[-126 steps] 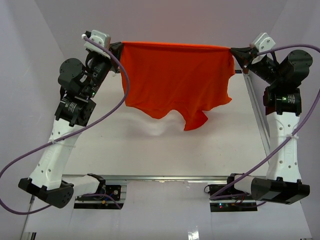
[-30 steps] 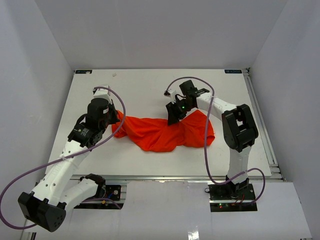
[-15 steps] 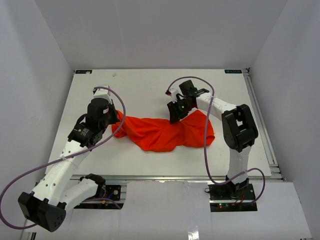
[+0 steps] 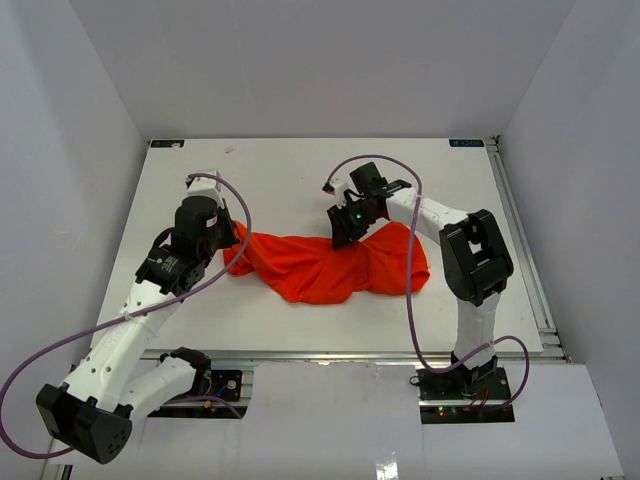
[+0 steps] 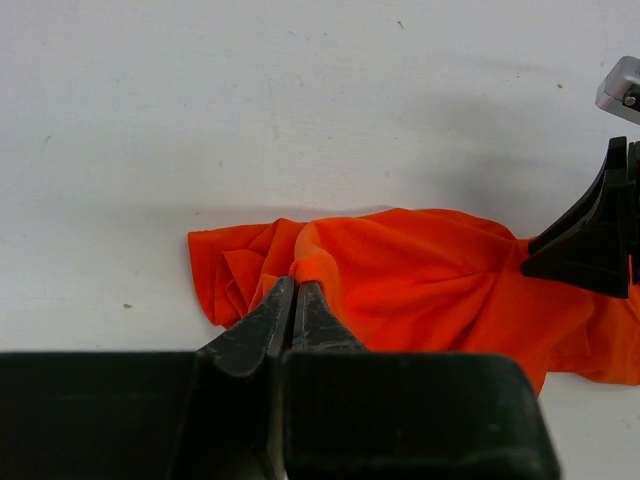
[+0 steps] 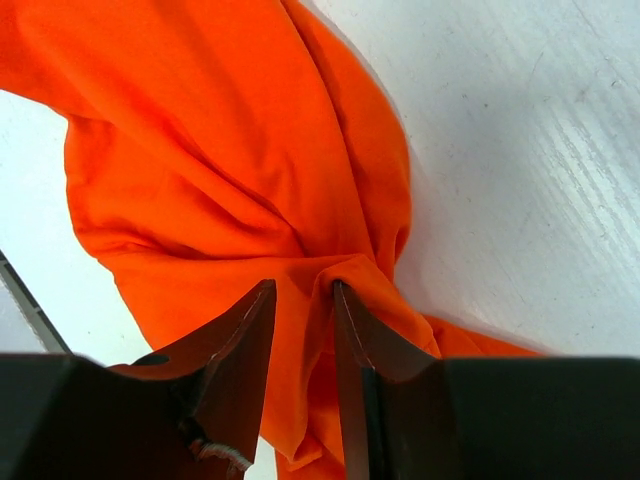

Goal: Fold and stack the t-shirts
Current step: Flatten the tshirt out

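The orange-red t-shirt [image 4: 330,268] lies bunched in a long strip across the middle of the white table. My left gripper [image 4: 232,242] is at its left end, shut on a pinch of cloth; in the left wrist view the gripper [image 5: 293,286] has its tips pressed together on a small fold of the t-shirt [image 5: 430,275]. My right gripper [image 4: 342,238] is pressed down on the shirt's upper middle. In the right wrist view that gripper [image 6: 303,292] has a narrow gap between its fingers, and a raised fold of the t-shirt [image 6: 220,150] sits in the gap.
The white table [image 4: 300,170] is enclosed by grey walls at the back and both sides. A metal rail [image 4: 520,230] runs along its right edge and another [image 4: 320,356] along the front. Purple cables loop from both arms. The right gripper's black fingers [image 5: 590,245] show in the left wrist view.
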`<state>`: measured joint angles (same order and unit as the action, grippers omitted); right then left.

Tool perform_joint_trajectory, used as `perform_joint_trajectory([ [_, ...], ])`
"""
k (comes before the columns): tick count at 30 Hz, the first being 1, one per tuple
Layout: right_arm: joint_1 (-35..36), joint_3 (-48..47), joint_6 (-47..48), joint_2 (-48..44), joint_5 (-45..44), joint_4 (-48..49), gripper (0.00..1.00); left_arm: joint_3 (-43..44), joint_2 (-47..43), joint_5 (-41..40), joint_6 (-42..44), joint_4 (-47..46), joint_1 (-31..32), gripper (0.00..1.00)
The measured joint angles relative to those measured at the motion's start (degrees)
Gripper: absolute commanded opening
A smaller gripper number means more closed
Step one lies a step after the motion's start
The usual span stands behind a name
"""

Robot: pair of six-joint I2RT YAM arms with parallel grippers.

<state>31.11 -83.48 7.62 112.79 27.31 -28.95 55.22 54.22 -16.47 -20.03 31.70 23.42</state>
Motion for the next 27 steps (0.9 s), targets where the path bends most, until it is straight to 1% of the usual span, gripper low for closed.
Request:
perform_joint_trajectory([
  [5, 0.0, 0.0, 0.0, 0.0, -1.2, 0.1, 0.33, 0.0, 0.0, 0.0, 0.0, 0.0, 0.0, 0.08],
  [8, 0.0, 0.3, 0.2, 0.0, -2.7, 0.3, 0.33, 0.0, 0.0, 0.0, 0.0, 0.0, 0.0, 0.08],
  [12, 0.0, 2.1, 0.6, 0.0, -4.5, 0.6, 0.36, 0.0, -0.2, 0.0, -0.2, 0.0, 0.0, 0.08],
  [16, 0.0, 3.1, 0.7, 0.0, -4.9, 0.6, 0.35, 0.0, -0.3, 0.0, -0.4, 0.0, 0.0, 0.08],
  [19, 0.2, 3.1, 0.7, 0.0, -4.8, 0.9, 0.26, 0.0, -0.4, 0.0, -0.4, 0.0, 0.0, 0.08],
  [20, 0.2, 3.1, 0.6, 0.0, -4.8, 1.0, 0.2, 0.0, -0.4, 0.0, -0.4, 0.0, 0.0, 0.08],
  [22, 0.2, 3.1, 0.6, 0.0, -4.5, 1.6, 0.14, 0.0, -0.5, 0.0, -0.4, 0.0, 0.0, 0.08],
  [23, 0.3, 3.1, 0.5, -0.1, -4.4, 1.9, 0.09, 0.0, -0.5, 0.0, -0.4, 0.0, 0.0, 0.08],
  [24, 0.3, 3.1, 0.5, -0.2, -4.2, 2.1, 0.07, 0.0, -0.5, 0.0, -0.4, 0.0, 0.0, 0.08],
  [27, -0.1, 3.4, 0.7, -1.8, -3.0, 3.0, 0.06, 0.0, -0.8, 0.0, -0.4, 0.0, 0.0, 0.08],
])
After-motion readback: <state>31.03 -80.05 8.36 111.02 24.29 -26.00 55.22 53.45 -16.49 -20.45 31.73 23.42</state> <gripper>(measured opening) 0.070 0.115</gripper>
